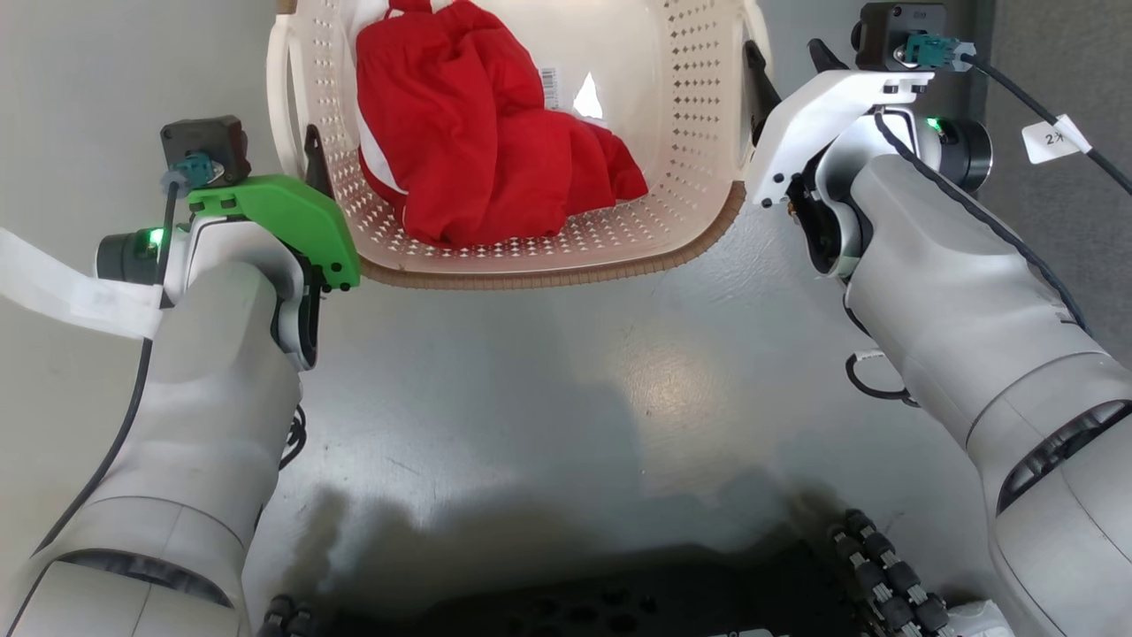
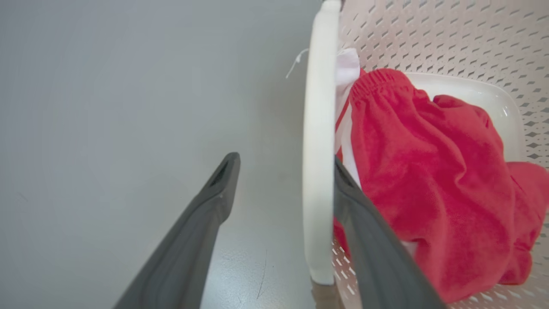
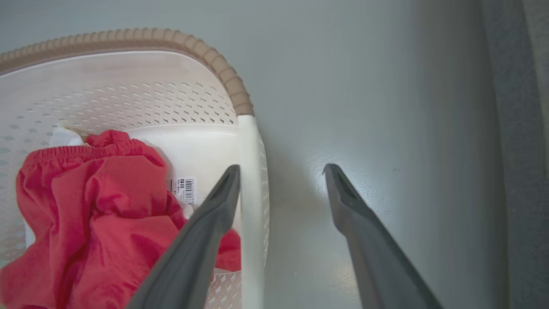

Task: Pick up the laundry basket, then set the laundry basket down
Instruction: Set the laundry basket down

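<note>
Glossy grey floor (image 1: 566,372), glare patch near the middle. The laundry basket (image 1: 699,133) looks to be resting on it at the top of the head view. A darker grey strip (image 1: 1044,53) runs along its right edge. The robot's black base (image 1: 619,606) stands at the bottom.

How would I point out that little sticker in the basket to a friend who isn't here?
Find the laundry basket on the grey floor, with red clothing heaped inside. On the basket's smooth bottom, at the clothing's right edge, sits the sticker: a small white rectangle with black barcode lines, unlike the plain perforated plastic around it.
</note>
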{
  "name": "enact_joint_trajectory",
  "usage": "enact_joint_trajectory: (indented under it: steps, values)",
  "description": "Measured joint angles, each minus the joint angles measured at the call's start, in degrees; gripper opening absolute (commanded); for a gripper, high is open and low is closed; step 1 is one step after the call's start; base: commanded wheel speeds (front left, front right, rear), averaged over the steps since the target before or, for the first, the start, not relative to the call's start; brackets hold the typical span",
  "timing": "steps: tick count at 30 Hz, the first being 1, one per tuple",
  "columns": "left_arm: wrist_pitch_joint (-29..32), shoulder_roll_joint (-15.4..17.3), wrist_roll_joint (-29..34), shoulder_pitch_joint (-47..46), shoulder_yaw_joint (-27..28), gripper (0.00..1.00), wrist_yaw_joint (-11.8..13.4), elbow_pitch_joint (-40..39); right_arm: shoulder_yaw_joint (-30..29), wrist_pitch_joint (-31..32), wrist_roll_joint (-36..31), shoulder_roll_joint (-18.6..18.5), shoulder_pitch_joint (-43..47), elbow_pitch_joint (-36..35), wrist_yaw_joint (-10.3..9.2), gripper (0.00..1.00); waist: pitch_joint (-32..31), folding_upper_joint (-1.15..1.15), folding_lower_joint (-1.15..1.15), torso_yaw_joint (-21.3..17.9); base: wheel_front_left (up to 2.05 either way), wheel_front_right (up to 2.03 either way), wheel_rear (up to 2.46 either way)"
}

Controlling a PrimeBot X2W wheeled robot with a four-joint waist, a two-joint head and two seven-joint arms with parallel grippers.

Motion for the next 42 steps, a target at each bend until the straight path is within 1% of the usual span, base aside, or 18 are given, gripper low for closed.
enact_joint_trajectory:
  steps: [12, 16, 20, 26, 27, 30, 35, 36, 37, 42]
  values:
    - [-0.1, 0.2, 0.0, 0.4, 0.2, 1.00, 0.0, 0.8, 0.6, -0.6, 0.6, -0.3, 0.9, 0.1, 0.11, 1.00, -4.0, 0.00, 0.00, -0.6, 0.00, 0.00, 0.00]
    - [-0.1, 0.2, 0.0, 1.4, 0.3, 1.00, -0.2, 0.5, 1.2, -1.1, 0.5, -0.3, 1.7, 0.1, 0.53, 1.00, -5.6, 0.00, 0.00, -0.9, 0.00, 0.00, 0.00]
    - [-0.1, 0.9, 0.4, 2.3, 0.8, 1.00, -0.2, -1.9, 1.7, -1.4, 0.3, -0.3, 1.7, -0.1, 1.22, 1.00, -7.6, 0.00, 0.00, -1.1, 0.00, 0.00, 0.00]
    - [-0.1, 2.1, 1.2, 4.6, 2.7, 1.00, -0.2, -7.5, 1.5, -1.8, -1.8, -0.3, 1.8, -0.6, 1.18, 1.00, -11.4, 0.00, 0.00, -1.5, 0.00, 0.00, 0.00]
    - [-0.1, 2.6, 1.8, 5.8, 3.4, 1.00, -0.2, -9.7, 0.1, -1.8, -2.8, -0.6, 1.8, -2.6, 1.16, 1.00, -12.8, 0.00, 0.00, -1.6, 0.00, 0.00, 0.00]
    - [-0.1, 3.7, 3.3, 7.3, 4.4, 1.00, -0.2, -13.3, -1.7, -1.8, -4.8, -1.1, 1.8, -6.3, 0.92, 1.00, -15.1, 0.00, 0.00, -1.8, 0.00, 0.00, 0.00]
    - [-0.2, 4.5, 5.4, 11.2, 6.1, 1.00, -0.2, -18.9, -4.8, -1.9, -8.5, -2.6, 3.2, -11.8, 0.77, 1.00, -19.0, 0.00, 0.00, -2.2, 0.00, 0.00, 0.00]
    - [-0.3, 4.7, 5.5, 12.2, 6.6, 1.00, -0.2, -20.2, -5.5, -1.9, -9.1, -2.8, 3.9, -12.8, 0.45, 1.00, -19.8, 0.00, 0.00, -2.3, 0.00, 0.00, 0.00]
    - [-0.3, 4.7, 5.5, 12.2, 6.6, 1.00, -0.2, -20.2, -5.5, -1.9, -9.1, -2.8, 3.9, -12.8, 0.45, 1.00, -19.8, 0.00, 0.00, -2.3, 0.00, 0.00, 0.00]
    - [-0.3, 5.2, 8.2, 16.6, 9.3, 1.00, 0.2, -26.4, -9.1, -1.9, -12.1, -3.2, 9.2, -17.7, 0.42, 1.00, -23.8, 0.00, 0.00, -2.6, 0.00, 0.00, 0.00]
